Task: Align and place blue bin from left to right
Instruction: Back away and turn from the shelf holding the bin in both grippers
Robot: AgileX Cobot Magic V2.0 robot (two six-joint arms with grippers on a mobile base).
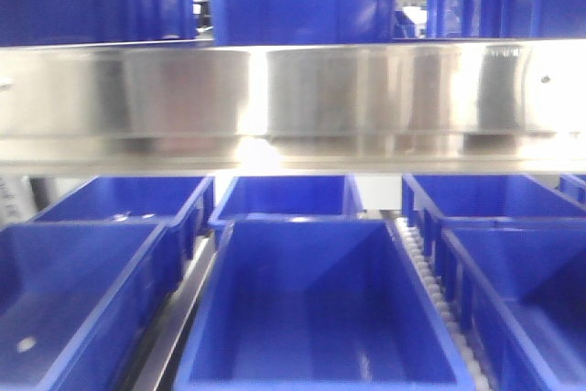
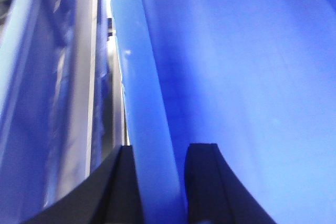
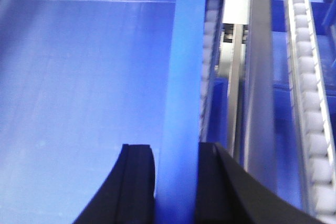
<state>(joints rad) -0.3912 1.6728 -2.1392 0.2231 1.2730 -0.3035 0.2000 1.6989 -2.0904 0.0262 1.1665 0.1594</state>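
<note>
Several dark-blue bins (image 1: 82,290) in rows on a rack (image 1: 179,318), beneath a steel beam (image 1: 293,98) with further bins (image 1: 302,6) above. Front and centre, the blue bin (image 1: 311,318), empty: left claw (image 2: 164,148) astride its left wall, right claw (image 3: 176,148) astride its right wall, both closed down onto the wall between the fingers. Narrow gaps either side, a roller rail (image 1: 423,267) just beside the right wall, another bin (image 1: 291,197) close behind.

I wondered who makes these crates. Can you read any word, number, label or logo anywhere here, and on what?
No text can be read in any view.
On the blue bin: walls and rim are bare, with no label.
On the steel shelf beam: only glare and reflections.
On the left end effector and right end effector: plain black fingers, no marking.
</note>
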